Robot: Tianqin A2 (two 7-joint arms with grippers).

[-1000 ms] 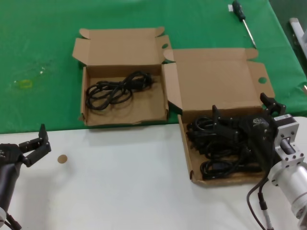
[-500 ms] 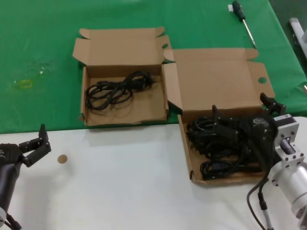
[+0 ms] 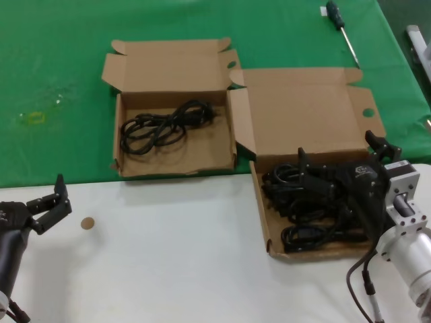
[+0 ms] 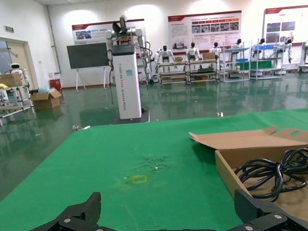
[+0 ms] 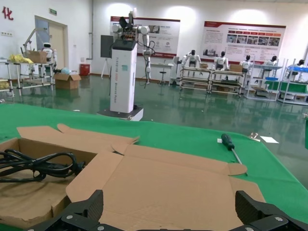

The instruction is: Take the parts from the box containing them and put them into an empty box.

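Starting on the left: the left gripper (image 3: 50,202) hangs low over the white table (image 3: 168,256), fingers spread and holding nothing. It's well clear of both boxes, so I'd guess that arm is just parked out of the way. Near it on the table sits a small round brown disc (image 3: 87,223), not touching anything.

Next over, on the green cloth (image 3: 54,67), is the empty box (image 3: 174,163), the smaller one with the wavy front wall. It isn't really empty: one coiled black cable (image 3: 165,124) already lies in its tray. Its lid is folded back flat, which leaves the tray reachable from above. There's also a faint yellowish mark (image 3: 32,118) on the cloth to its left.

Just beside it, corner to corner, is the box containing them (image 3: 306,111), the bigger one with the round hole in the lid flap. It straddles the edge between cloth and table. Its tray holds a heap of black cables (image 3: 303,235), the parts still to move. The right gripper (image 3: 306,176) is down over that heap with its fingers apart. From the head view I can't tell if it's touching a cable, but it doesn't look clamped on one. My read: it's holding still, pointing forward rather than down at the cables.

Possible snags: the cables look tangled, so lifting one may drag others. The raised flap between the two trays sits right in the transfer path. A screwdriver (image 3: 342,28) lies far back, out of the way.
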